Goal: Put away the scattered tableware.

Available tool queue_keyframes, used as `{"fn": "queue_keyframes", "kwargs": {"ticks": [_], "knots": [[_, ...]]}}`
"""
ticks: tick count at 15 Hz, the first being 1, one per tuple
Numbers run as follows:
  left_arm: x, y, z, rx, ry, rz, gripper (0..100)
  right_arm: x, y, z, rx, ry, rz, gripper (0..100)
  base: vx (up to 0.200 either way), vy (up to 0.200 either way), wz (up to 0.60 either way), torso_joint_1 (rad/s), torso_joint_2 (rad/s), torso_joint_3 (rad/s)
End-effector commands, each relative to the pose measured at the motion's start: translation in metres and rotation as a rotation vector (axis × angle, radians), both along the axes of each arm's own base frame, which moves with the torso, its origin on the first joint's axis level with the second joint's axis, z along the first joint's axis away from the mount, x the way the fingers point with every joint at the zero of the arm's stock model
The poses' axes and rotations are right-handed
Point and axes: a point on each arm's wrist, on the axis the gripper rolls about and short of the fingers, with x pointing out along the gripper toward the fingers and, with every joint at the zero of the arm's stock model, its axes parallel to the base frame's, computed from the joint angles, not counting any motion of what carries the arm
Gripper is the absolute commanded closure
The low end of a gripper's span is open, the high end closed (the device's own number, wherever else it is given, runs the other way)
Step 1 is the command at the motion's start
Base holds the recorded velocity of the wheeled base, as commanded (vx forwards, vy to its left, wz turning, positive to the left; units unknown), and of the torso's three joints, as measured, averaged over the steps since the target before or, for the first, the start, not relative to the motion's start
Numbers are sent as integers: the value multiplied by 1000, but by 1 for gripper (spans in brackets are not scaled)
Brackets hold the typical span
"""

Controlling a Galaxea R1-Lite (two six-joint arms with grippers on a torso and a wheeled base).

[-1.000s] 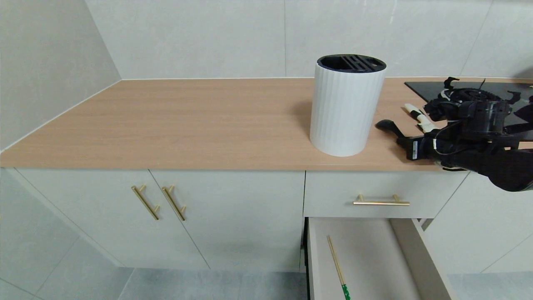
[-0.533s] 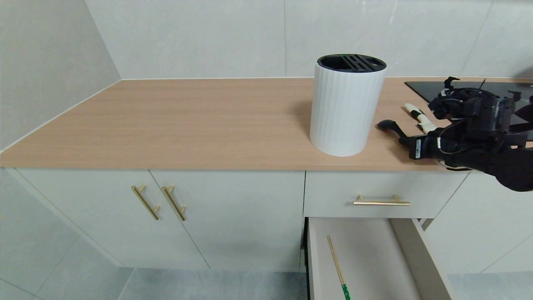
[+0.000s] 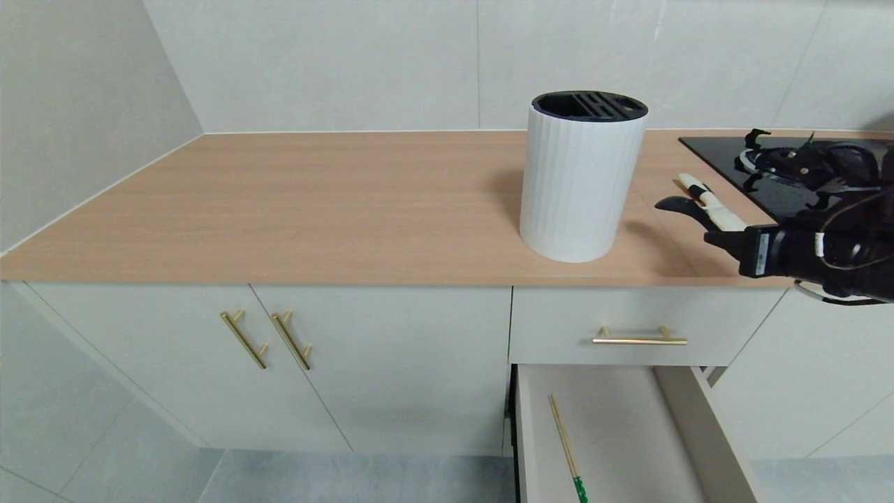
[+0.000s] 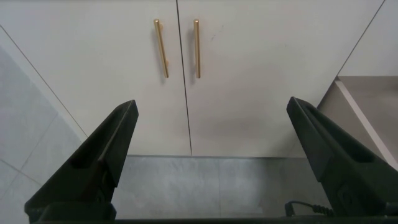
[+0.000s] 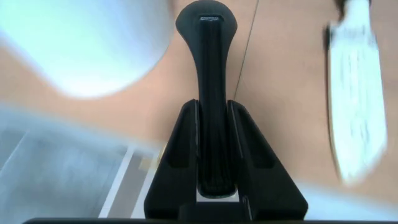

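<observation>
Black utensil handle (image 3: 674, 207), right of frame near the knife block (image 3: 582, 175), sits clenched in my right gripper's (image 3: 719, 237) jaws. I'd raise it above the block's rim before lowering it into a slot.

Knife (image 3: 705, 202) right of holder (image 3: 580, 181), chopstick (image 3: 564, 443) in drawer (image 3: 707, 433)

Wooden countertop (image 3: 314, 202), black cooktop (image 3: 719, 150), cabinet doors (image 3: 279, 391), tiled wall (image 3: 335, 63)

White knife (image 3: 709, 201) lying flat — black handle (image 3: 681, 207) gripped.
</observation>
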Motion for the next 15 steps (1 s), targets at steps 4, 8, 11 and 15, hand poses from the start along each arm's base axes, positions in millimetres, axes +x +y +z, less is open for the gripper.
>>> {"fn": "queue_keyframes", "kwargs": {"ticks": [4, 8, 11, 15], "knots": [[0, 0, 0, 0, 0, 1, 0, -87, -11, -8, -101, -32, 51, 100, 0, 0, 0, 0, 0, 0], [0, 0, 0, 0, 0, 1, 0, -134, -7, -14, -88, -90, 136, 100, 0, 0, 0, 0, 0, 0], [0, 0, 0, 0, 0, 1, 0, -137, 1, -41, -138, -4, 209, 100, 0, 0, 0, 0, 0, 0], [0, 0, 0, 0, 0, 1, 0, -128, 8, -63, -229, 82, 266, 100, 0, 0, 0, -113, 246, 137]]}}
